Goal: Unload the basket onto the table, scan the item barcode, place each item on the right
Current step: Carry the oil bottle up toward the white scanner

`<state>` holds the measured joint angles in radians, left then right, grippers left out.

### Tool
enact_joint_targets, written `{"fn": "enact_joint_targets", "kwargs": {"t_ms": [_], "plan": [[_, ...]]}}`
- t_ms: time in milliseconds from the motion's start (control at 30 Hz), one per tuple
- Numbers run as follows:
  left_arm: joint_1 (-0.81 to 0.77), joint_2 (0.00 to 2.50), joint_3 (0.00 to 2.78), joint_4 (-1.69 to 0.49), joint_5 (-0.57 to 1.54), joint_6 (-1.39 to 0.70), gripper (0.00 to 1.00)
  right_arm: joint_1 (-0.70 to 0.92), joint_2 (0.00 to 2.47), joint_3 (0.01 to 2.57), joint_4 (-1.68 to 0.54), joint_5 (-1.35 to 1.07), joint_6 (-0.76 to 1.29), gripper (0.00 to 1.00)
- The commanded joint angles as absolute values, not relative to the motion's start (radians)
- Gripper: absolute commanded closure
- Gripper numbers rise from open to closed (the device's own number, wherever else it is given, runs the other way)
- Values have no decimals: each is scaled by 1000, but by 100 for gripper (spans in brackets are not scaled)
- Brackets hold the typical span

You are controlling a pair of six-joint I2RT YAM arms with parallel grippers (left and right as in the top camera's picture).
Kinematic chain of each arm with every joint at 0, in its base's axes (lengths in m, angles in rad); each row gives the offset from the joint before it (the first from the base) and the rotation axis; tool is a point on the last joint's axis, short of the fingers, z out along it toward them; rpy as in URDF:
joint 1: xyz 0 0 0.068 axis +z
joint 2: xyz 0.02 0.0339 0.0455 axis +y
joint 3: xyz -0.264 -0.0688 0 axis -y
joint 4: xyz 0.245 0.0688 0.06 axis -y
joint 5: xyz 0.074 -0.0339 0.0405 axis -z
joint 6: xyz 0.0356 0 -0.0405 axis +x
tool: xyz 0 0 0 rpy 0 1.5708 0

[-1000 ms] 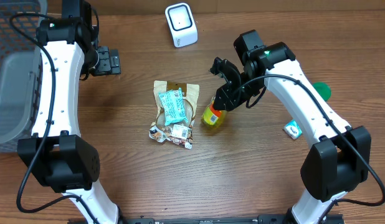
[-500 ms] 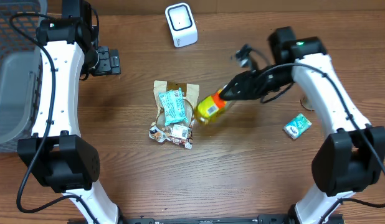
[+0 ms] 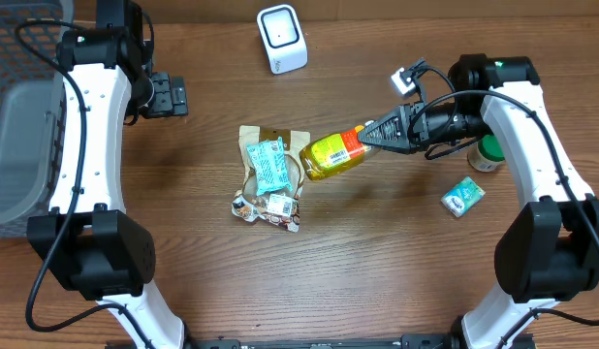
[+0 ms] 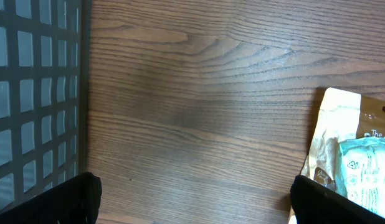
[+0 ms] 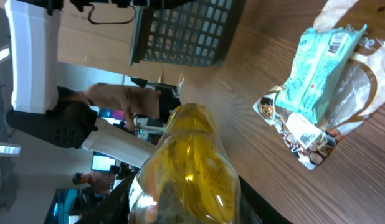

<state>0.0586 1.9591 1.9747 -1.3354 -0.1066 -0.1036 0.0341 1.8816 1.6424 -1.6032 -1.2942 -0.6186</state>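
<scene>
Right gripper (image 3: pixel 379 136) was partly closed on the neck end of the yellow bottle (image 3: pixel 331 155), held sideways at frame centre, base pointing left, red-and-white label up. Left gripper (image 3: pixel 170 95), upper left, stood fully open, empty. Snack packets (image 3: pixel 270 176) lay just left of the bottle. White scanner (image 3: pixel 282 39) sat top centre, well apart. Wood table (image 3: pixel 377 262) was bare below; grey basket (image 3: pixel 18 107) at left edge.

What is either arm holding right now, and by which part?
The right gripper holds the bottle by its neck end, with the bottle tipped sideways. The left gripper is open and holds nothing.
</scene>
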Motion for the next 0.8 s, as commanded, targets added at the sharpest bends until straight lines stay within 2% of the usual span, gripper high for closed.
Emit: {"fn": "enact_joint_targets", "kwargs": {"t_ms": [0,633,767], "plan": [[52,1956,1991,-1334,-111,-93,0,24,1874,1652,-1608,-1375,-663,60],[52,1956,1991,-1334,-111,-93,0,24,1874,1652,-1603,-1400,-663,60],[52,1956,1991,-1334,-111,-93,1,24,1874,1652,-1549,-1333,-663,60]]}}
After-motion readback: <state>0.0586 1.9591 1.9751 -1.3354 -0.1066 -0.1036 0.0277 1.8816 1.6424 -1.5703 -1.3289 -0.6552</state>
